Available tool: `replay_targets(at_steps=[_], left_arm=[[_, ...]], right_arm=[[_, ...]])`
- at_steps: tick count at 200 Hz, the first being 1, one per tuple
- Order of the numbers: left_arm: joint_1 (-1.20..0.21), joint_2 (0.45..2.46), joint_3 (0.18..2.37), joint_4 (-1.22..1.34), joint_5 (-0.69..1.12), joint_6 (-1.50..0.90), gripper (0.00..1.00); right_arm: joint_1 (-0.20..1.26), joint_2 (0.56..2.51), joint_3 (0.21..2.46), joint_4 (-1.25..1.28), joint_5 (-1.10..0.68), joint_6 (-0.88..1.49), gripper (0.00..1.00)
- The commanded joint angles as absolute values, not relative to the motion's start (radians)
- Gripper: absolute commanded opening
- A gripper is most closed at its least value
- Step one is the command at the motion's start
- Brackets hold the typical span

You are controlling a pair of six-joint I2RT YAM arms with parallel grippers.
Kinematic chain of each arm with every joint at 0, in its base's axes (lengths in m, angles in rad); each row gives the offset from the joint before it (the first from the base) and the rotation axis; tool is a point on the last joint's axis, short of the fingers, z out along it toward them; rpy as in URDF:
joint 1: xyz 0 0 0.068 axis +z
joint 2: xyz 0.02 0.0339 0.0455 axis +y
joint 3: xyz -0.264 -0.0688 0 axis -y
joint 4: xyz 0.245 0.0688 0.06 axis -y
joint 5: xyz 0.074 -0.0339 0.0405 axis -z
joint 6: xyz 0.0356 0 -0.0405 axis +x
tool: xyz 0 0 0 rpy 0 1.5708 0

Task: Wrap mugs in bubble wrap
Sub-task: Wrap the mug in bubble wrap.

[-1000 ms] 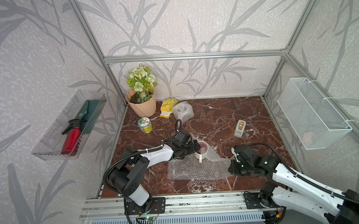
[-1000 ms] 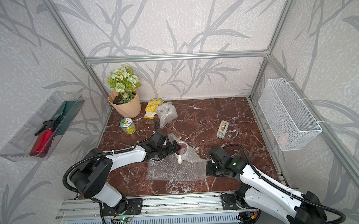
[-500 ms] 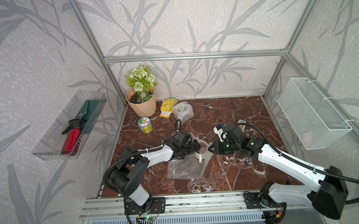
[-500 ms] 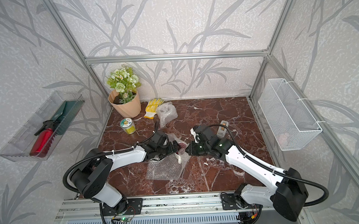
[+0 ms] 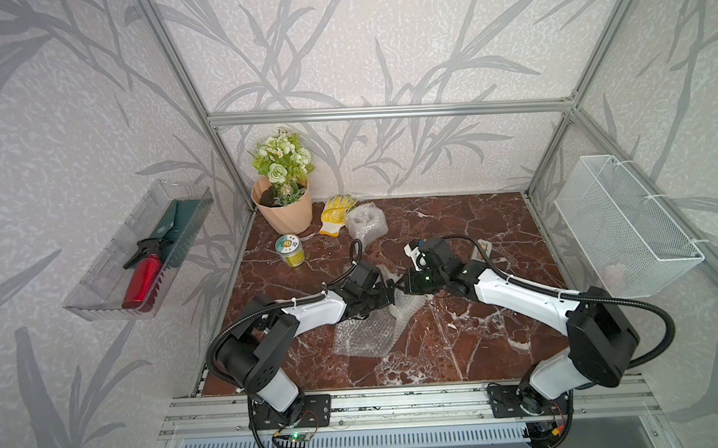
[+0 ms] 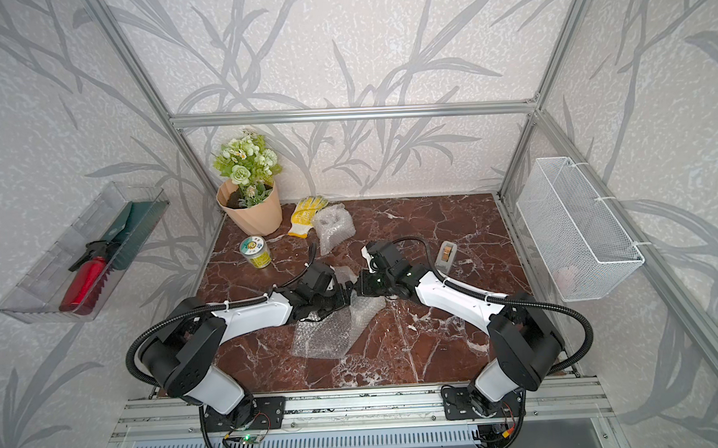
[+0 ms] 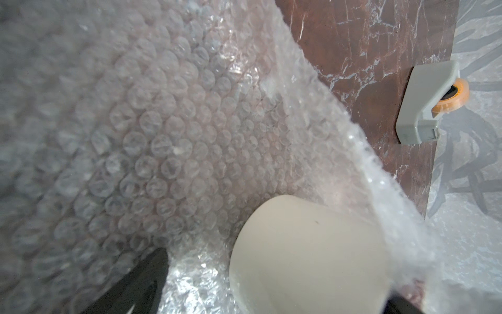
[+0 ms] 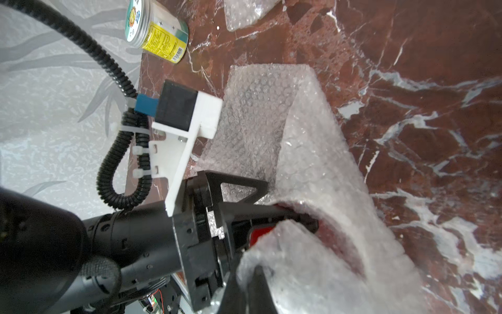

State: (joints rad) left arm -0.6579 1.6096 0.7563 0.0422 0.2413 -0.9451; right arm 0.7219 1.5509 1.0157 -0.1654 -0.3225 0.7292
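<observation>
Both arms meet over the mug (image 7: pixel 307 258) at table (image 5: pixel 458 354) centre.
The left arm (image 5: pixel 311 310) reaches low from 7 o'clock, the right arm (image 5: pixel 518 297) from 5. The wrap (image 5: pixel 364 333) trails toward 7 o'clock, one flap draped over the white mug. The left gripper (image 5: pixel 387 292) straddles it, jaws wide; the right gripper (image 5: pixel 402 284) is closed, pinching the flap's edge.

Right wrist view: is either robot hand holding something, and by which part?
The right hand pinches the bubble wrap by its edge, draped over the mug. The left hand is open at the mug, clamping nothing.
</observation>
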Motion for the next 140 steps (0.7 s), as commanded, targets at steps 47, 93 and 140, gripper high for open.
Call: replay_targets(at_steps=[47, 93, 140], left_arm=[[-0.666, 1.564, 0.737, -0.037, 0.279, -0.918, 0.95], [-0.657, 1.525, 0.799, -0.099, 0.316, -0.892, 0.89], [-0.651, 1.389, 0.793, -0.22, 0.199, -0.888, 0.88]], right_arm=[[0.73, 1.672, 0.986, -0.112, -0.315, 0.79, 0.0], [0.732, 1.672, 0.963, -0.109, -0.311, 0.804, 0.0], [0.732, 1.642, 0.951, -0.129, -0.307, 0.796, 0.0]])
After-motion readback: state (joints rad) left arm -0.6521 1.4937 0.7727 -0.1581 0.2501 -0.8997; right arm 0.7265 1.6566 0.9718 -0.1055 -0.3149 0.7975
